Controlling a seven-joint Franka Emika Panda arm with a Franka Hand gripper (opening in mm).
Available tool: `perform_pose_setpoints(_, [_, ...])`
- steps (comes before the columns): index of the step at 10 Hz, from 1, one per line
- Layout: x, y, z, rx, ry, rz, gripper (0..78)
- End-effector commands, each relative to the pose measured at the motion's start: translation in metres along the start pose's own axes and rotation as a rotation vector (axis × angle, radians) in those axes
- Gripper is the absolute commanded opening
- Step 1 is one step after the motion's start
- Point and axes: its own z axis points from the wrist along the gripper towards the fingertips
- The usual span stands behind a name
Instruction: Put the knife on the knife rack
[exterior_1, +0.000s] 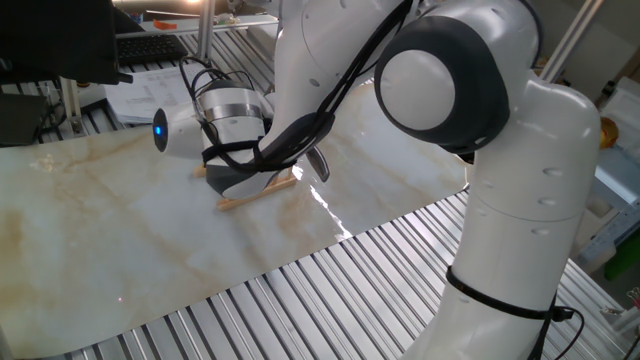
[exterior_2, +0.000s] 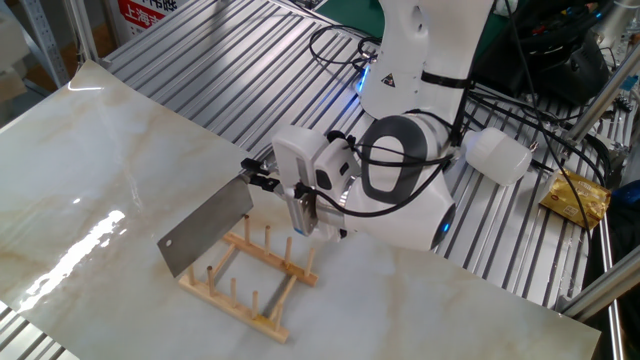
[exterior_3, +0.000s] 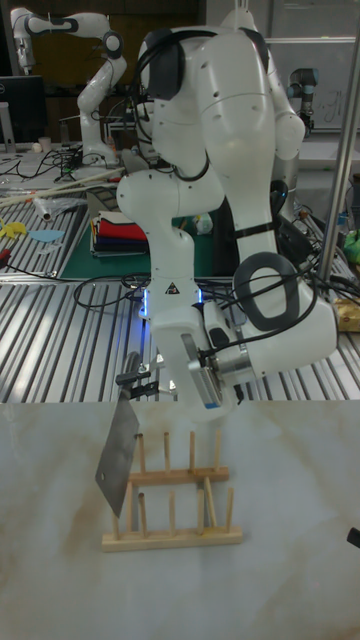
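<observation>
The knife is a cleaver with a broad steel blade, held tilted with its blade slanting down to the left. My gripper is shut on its handle. The knife rack, light wood with upright pegs, lies on the marble board just below. In the tall fixed view the knife hangs over the left end of the knife rack, its lower corner overlapping the leftmost pegs, with the gripper above it. Whether blade and pegs touch I cannot tell. In one fixed view the arm hides most of the knife rack.
The marble board lies on a slatted metal table. The arm's bulky white wrist hangs close behind the rack. Cables and a gold packet lie at the right. A stack of coloured folders sits behind the arm's base.
</observation>
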Motion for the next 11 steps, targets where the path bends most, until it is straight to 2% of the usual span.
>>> perform_pose_setpoints(1, [-0.0012, -0.0006, -0.0005, 0.009, -0.025, -0.006, 1.1])
perform_pose_setpoints(7, [-0.0021, 0.0027, -0.0005, 0.028, -0.036, -0.016, 1.1])
perform_pose_setpoints(11, [-0.0015, 0.0065, 0.0054, 0.026, -0.042, -0.025, 1.1])
